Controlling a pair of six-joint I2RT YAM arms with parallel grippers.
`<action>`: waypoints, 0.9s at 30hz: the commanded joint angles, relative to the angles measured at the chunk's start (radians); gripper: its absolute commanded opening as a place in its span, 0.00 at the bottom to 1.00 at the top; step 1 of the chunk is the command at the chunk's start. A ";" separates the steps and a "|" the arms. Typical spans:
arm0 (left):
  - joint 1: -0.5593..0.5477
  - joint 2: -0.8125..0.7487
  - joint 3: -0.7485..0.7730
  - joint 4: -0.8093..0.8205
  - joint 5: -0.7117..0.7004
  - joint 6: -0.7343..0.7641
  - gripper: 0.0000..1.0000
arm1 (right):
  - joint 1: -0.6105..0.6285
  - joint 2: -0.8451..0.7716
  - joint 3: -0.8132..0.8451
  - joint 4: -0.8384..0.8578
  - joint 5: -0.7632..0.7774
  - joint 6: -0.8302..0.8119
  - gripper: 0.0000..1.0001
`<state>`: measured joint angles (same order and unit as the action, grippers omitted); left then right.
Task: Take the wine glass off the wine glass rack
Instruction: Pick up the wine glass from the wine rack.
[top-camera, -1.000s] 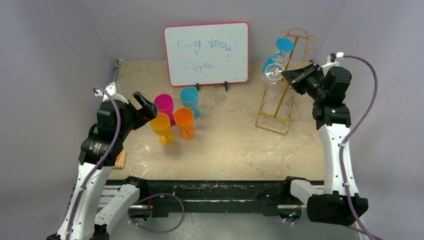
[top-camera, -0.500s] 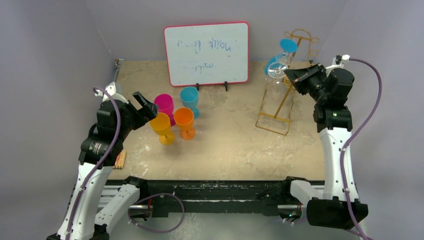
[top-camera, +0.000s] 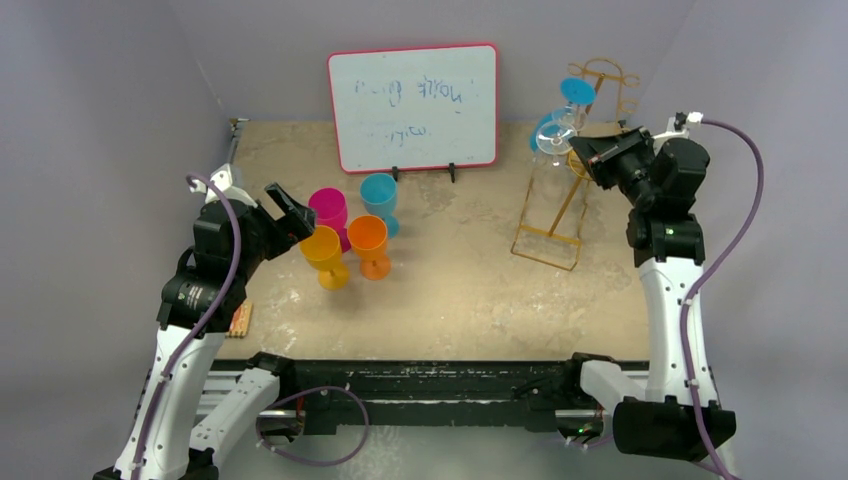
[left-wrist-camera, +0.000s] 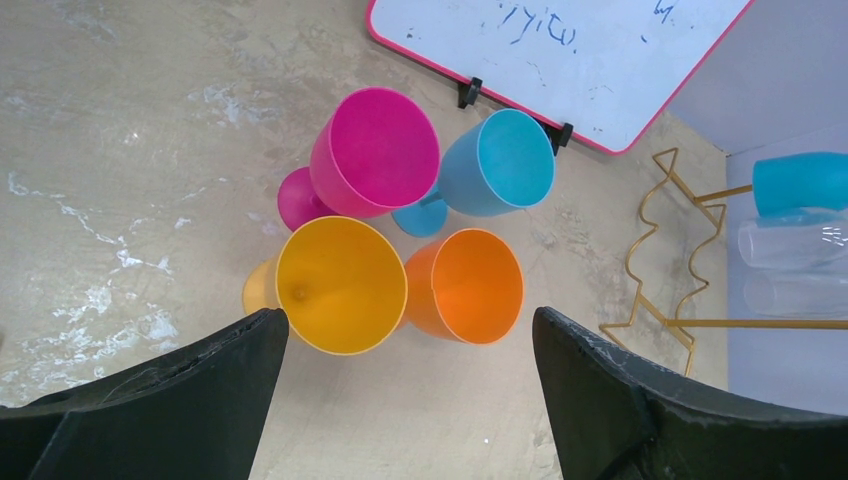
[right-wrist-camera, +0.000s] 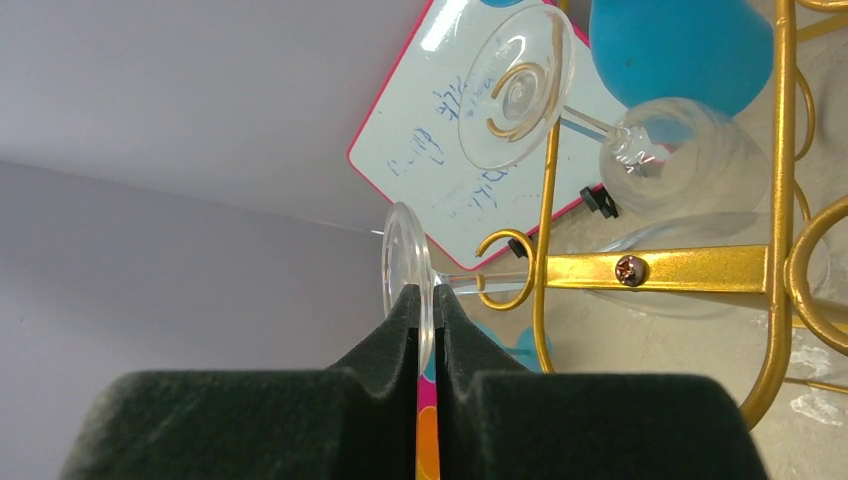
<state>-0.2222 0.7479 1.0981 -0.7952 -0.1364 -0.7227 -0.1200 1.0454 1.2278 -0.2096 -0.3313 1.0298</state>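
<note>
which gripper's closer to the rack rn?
Right gripper: its fingers pinch a glass by the foot at the rack. Left gripper hangs open over the cups, well away.

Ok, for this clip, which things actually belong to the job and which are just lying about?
Job: wine glass, its foot pinched in the right gripper; wine glass rack.

Lying about: whiteboard; pink cup, blue cup, yellow cup, orange cup; blue glass and second clear glass on the rack; left gripper, open over the cups.
</note>
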 joint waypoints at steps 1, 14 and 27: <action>0.007 -0.003 0.010 0.057 0.068 -0.023 0.90 | 0.003 -0.030 -0.012 0.059 0.013 0.038 0.00; -0.193 0.342 0.344 0.434 0.366 -0.086 0.84 | 0.003 -0.065 -0.045 0.075 0.036 0.080 0.00; -0.453 0.882 0.648 0.732 0.345 -0.210 0.86 | 0.003 -0.074 -0.066 0.059 0.033 0.070 0.00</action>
<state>-0.6132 1.5074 1.5753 -0.1879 0.2001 -0.8967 -0.1200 0.9989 1.1667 -0.1917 -0.2790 1.0927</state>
